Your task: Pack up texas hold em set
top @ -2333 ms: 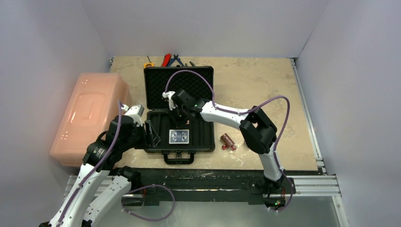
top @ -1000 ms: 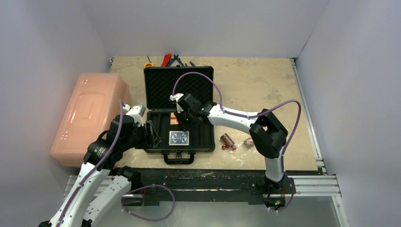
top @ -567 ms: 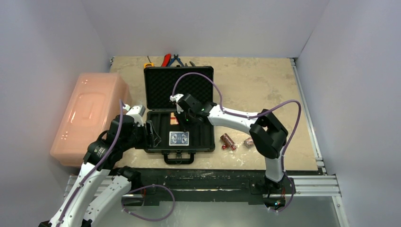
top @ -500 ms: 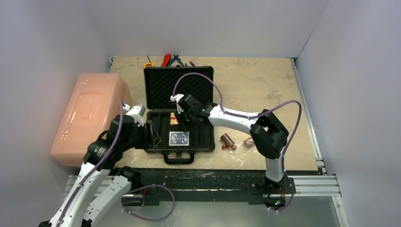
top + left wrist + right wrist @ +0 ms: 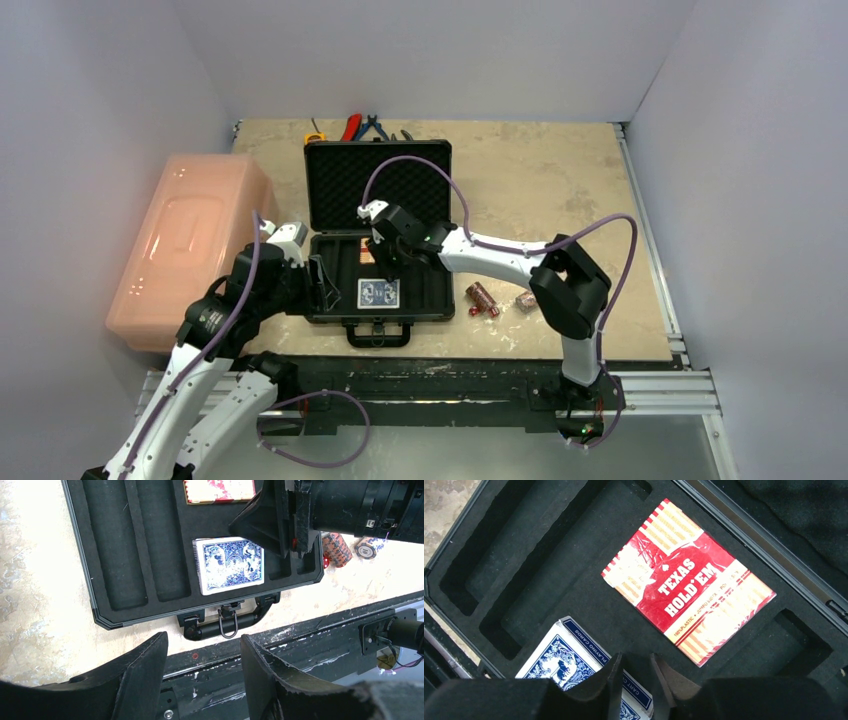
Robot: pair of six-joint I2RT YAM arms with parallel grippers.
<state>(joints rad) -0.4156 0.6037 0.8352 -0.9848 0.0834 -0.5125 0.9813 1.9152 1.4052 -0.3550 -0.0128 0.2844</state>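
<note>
Top external view shows the black case (image 5: pixel 335 195) lying open mid-desk, its lid laid back toward 12 o'clock. A blue deck (image 5: pixel 379 291) lies in the foam base near the handle. A red deck (image 5: pixel 366 250) sits just past it at 12 o'clock, partly hidden by the right gripper (image 5: pixel 385 262) hanging over the base. The left gripper (image 5: pixel 322 285) hovers at the base's 9 o'clock rim. On the desk (image 5: pixel 560 180), at 3 o'clock of the case, lie two chip rolls (image 5: pixel 482 296) and two red dice (image 5: pixel 494 312), not yet packed.

Left wrist view has the left jaws about half open with nothing between them, above the case's near rim and its carry handle (image 5: pixel 227 625). The blue deck looks slightly skewed in its pocket, one side edge showing. No writing is legible here.

Right wrist view has the right jaws only narrowly parted and grasping nothing, directly over a corner of the blue deck. The red wrapper reads "TEXAS HOLD'EM", with "100% PLASTIC" in small print below. The blue box's side reads "PLAYING CARDS".

The likely trouble:
- With the jaws this close, a careless lift could clip the blue deck and tip it out of its pocket, and a proud deck would stop the lid closing.
- The rolls may roll away or come apart under a poor pinch.
- The small dice could squirt from the jaws.
</note>
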